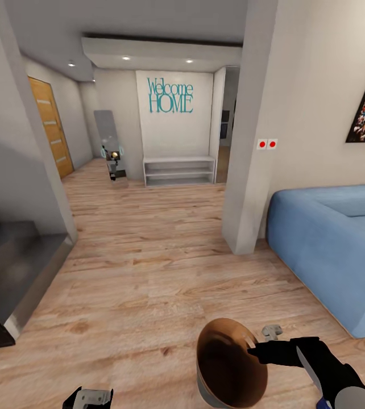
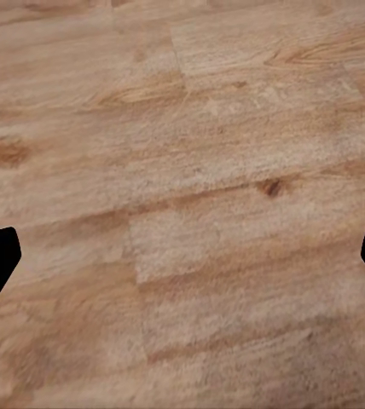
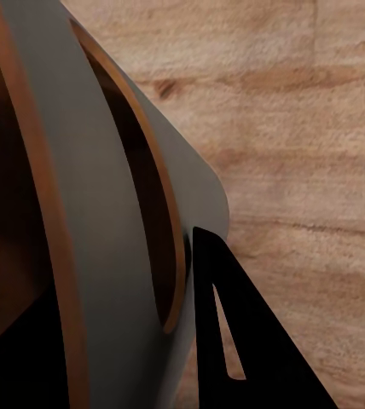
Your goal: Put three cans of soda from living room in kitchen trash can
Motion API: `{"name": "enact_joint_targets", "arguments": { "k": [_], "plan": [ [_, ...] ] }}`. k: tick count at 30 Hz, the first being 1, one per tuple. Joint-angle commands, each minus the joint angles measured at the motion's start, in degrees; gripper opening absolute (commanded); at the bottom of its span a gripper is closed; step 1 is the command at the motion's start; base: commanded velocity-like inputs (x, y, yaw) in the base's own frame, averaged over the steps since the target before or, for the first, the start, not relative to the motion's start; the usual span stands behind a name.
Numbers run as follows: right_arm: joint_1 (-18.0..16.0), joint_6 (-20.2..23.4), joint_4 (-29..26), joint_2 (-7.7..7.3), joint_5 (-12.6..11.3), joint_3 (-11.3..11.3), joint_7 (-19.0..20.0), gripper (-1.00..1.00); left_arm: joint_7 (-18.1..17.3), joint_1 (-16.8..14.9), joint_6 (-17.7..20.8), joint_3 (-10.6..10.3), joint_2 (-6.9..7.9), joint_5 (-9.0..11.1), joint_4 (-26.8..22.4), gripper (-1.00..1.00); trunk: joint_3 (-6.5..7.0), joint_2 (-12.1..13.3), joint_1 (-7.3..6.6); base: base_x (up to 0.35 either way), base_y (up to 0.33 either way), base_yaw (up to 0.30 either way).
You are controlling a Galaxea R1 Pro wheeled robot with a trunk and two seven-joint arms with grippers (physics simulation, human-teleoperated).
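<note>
Here, one bin (image 1: 231, 366), grey outside and tan within, carried off the plank floor (image 1: 148, 272) with its mouth tipped up toward the head camera; right gripper (image 1: 262, 347) pinches its rim, one finger (image 3: 234, 341) against the outer wall, probably so it travels with the robot. Left gripper (image 1: 88, 396) spread, holding nothing, above bare floor. Blue sofa (image 1: 330, 244) at right. Cans: none on view
</note>
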Motion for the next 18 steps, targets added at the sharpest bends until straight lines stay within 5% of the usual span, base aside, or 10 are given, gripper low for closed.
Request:
{"name": "enact_joint_targets", "arguments": {
  "k": [1, 18],
  "plan": [
    [0.0, 0.3, 0.0, 0.01, -0.7, -0.1, 0.1, -1.00, 0.0, 0.0, 0.0, 0.0, 0.00, 0.0, 0.0, 1.00, 0.19, 0.4, -0.23, 0.000, 0.000, 0.000],
    [0.0, 0.2, 0.0, 0.00, -0.7, -0.2, 0.2, -1.00, 0.0, 0.0, 0.1, 0.0, 0.00, -0.1, 0.0, 1.00, 3.24, 7.2, -3.96, 0.000, 0.000, 0.000]
  ]
}}
